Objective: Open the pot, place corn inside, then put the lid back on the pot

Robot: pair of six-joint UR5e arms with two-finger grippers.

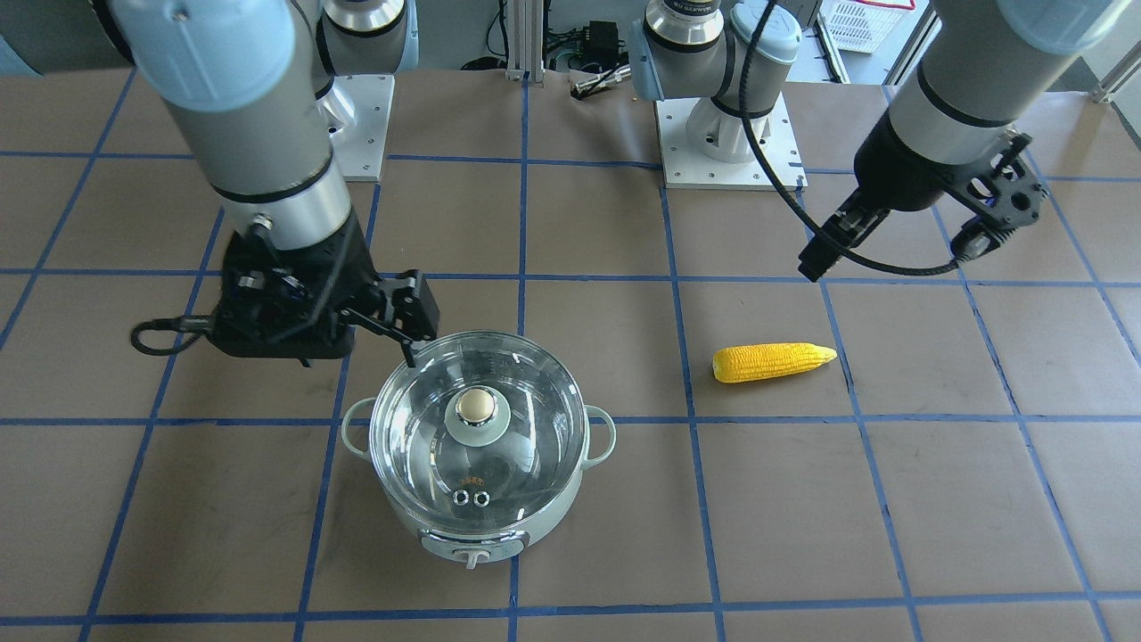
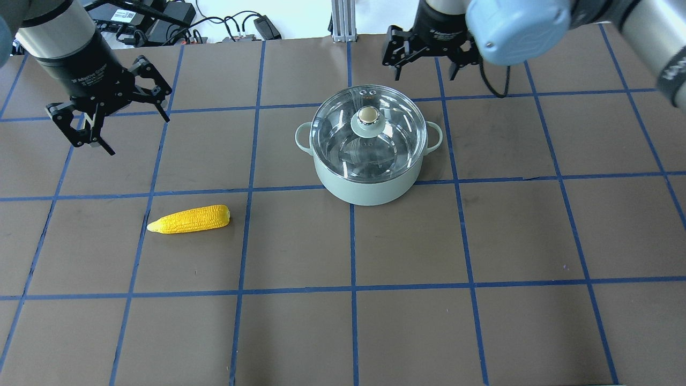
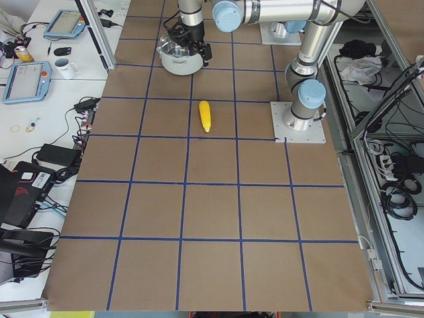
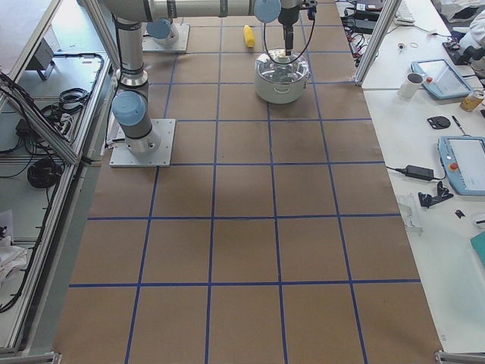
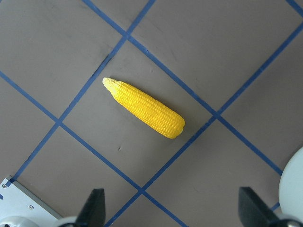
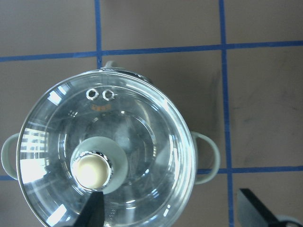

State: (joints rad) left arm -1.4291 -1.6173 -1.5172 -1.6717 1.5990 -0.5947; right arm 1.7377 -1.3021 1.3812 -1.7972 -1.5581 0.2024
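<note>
- The pot (image 2: 370, 188) stands on the table (image 2: 482, 321), near the middle, and it is closed. The lid (image 2: 340, 140) sits flat on its rim, so the steel inside shows only through the glass.
- The knob (image 2: 367, 114) in the centre of the lid is free; nothing touches it. I think it is the place to grasp, because the glass itself gives no hold.
- The right gripper (image 2: 424, 78) hovers just beyond the far edge of the pot with its jaws spread wide and nothing between them. In its wrist view the knob lies close to one finger and not in the middle of the gap, so in my judgement it needs to be centred before it descends.
- The corn (image 2: 188, 219) lies flat on the table, well apart from the pot, on the side of the left arm. Its pointed end turns away from the pot.
- The left gripper (image 2: 139, 136) hangs above the table beyond the corn, jaws wide apart and empty. It seems placed to take the corn when the pot is open.
- No step is done yet.
</note>
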